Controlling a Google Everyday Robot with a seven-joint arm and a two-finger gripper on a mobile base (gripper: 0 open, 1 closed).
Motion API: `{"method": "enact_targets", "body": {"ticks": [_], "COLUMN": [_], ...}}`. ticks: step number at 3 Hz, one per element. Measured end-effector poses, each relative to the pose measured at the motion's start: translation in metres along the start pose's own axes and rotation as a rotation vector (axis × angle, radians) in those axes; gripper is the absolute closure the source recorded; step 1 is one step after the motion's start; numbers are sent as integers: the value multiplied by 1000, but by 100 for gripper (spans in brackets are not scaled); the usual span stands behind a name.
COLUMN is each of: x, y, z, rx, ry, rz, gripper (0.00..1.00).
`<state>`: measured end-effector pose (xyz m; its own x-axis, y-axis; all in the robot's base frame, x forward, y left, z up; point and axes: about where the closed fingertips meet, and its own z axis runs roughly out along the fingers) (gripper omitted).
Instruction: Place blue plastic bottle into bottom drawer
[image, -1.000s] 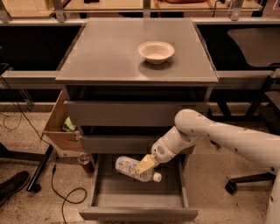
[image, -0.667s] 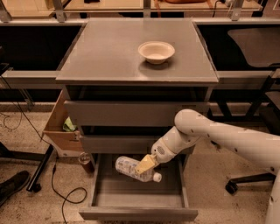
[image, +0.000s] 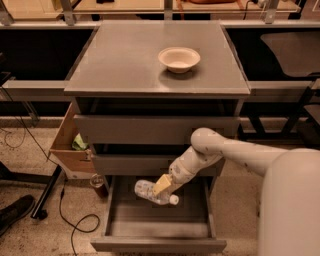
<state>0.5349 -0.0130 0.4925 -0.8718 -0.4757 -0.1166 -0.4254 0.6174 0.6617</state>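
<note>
The blue plastic bottle (image: 150, 193) is a small clear crinkled bottle with a white cap. It lies nearly level, cap to the right, in the air just above the open bottom drawer (image: 157, 231). My gripper (image: 162, 185) is shut on the bottle's middle, its tan fingers around it. My white arm reaches in from the lower right. The bottom drawer is pulled out with a grey interior. The two upper drawers are closed.
A white paper bowl (image: 179, 59) sits on the grey cabinet top (image: 125, 65). An open cardboard box (image: 67, 145) stands left of the cabinet, with a dark bottle on the floor (image: 97, 185) beside it. Cables and a stand leg lie at lower left.
</note>
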Motion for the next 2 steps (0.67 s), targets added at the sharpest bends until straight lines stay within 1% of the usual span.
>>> {"method": "enact_targets", "body": {"ticks": [1, 2], "x": [11, 35], "y": [-76, -120], "z": [80, 130], "rx": [-62, -111], "ry": [51, 79], "rz": [238, 399], "gripper": [100, 100]}}
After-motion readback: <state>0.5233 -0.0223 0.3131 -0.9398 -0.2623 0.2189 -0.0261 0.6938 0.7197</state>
